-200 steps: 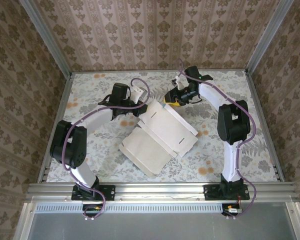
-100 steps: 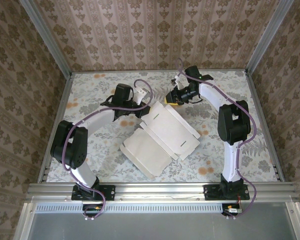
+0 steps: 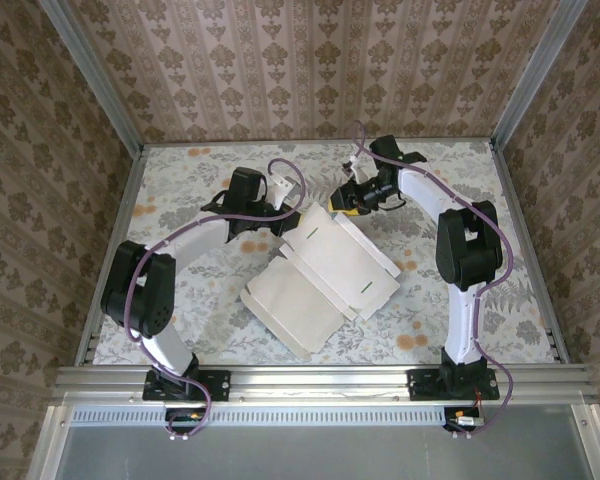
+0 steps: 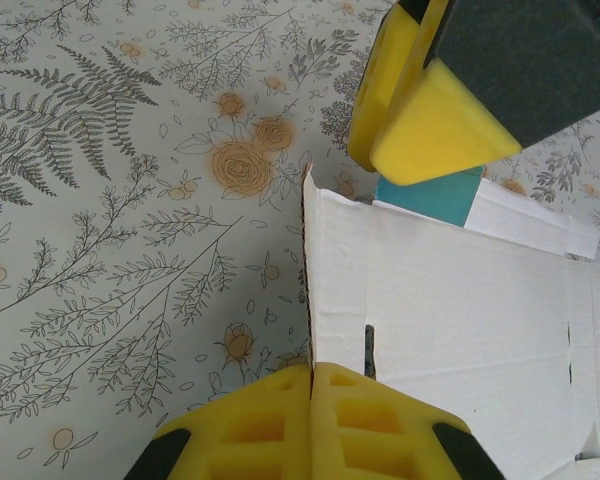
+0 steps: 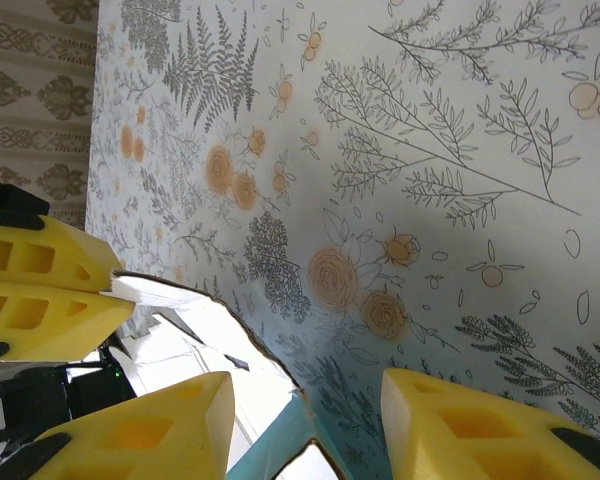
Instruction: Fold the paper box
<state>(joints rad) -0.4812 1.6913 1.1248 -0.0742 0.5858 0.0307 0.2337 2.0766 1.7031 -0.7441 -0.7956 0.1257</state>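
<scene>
**A:** So, from overhead, where is everything lying?

**B:** The paper box is lying white side up, mostly flat, at the middle of the table. The left gripper is working at its eleven o'clock corner. The right gripper is hovering at its twelve o'clock edge.

**A:** And the left wrist view?

**B:** The left pads are pressing together at six o'clock, pinching the card's edge between them. A turquoise flap is peeking out at one o'clock, just under the other arm's yellow fingers.

**A:** Right wrist?

**B:** Its fingers are standing apart and gripping nothing. The flap's tip is lying in the gap at six o'clock.

**A:** How should this step be going?

**B:** I'm judging that the far wall is being raised. The left should be anchoring firmly. The right should be closing near the flap's crease and turning it inward slowly. Tugging risks the thin card buckling off its fold line or slipping free.

**A:** Anything differing from a second ago?

**B:** Little. The sheet is sitting a shade farther toward four o'clock, with the left wrist following it. The right gripper is keeping to the same far edge.
</scene>
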